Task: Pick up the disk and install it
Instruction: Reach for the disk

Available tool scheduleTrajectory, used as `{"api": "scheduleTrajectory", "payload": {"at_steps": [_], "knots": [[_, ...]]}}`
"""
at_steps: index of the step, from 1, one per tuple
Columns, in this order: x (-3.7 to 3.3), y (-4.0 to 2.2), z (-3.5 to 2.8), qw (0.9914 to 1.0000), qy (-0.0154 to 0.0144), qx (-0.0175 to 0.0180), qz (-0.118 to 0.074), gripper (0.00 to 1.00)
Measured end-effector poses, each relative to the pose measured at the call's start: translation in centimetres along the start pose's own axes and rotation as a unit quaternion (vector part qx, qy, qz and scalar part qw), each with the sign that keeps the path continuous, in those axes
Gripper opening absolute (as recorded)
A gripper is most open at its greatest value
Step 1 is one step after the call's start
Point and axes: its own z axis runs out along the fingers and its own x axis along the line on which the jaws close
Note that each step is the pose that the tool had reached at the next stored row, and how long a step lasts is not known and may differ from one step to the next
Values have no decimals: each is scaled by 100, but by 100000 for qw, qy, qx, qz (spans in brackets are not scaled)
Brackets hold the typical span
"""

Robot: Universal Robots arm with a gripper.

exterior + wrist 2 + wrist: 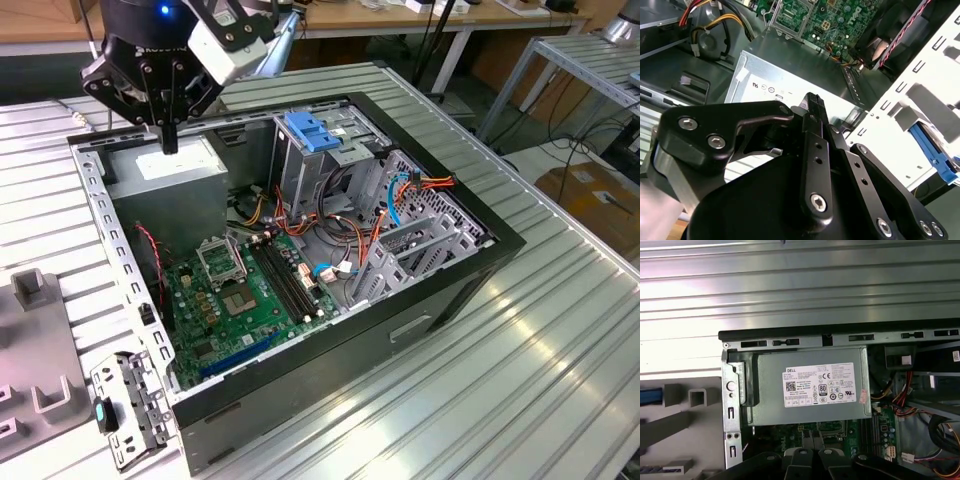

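My gripper (170, 143) hangs over the back left corner of the open computer case (430, 175), just above the grey power-supply box (168, 168). Its black fingers (813, 102) are pressed together with nothing between them. In the first wrist view the gripper (810, 460) is directly above the box's white label (822, 384). A blue plastic edge (932, 150) lies outside the case wall in a grey holder (685, 400). It looks like the disk's carrier frame, and the rest of the disk is hidden.
Inside the case lie the green motherboard (250, 290), bundled cables (400, 190) and a tall metal drive cage (330, 160) topped by a blue latch (313, 133). A perforated bracket (125, 405) lies at the case's front left. The case stands on a ribbed metal table (520, 350).
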Motion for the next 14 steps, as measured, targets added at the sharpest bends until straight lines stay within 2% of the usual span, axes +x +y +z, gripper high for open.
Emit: {"api": "scheduleTrajectory", "payload": {"at_steps": [14], "knots": [[78,-6,9,100000,172,14,4,11]]}}
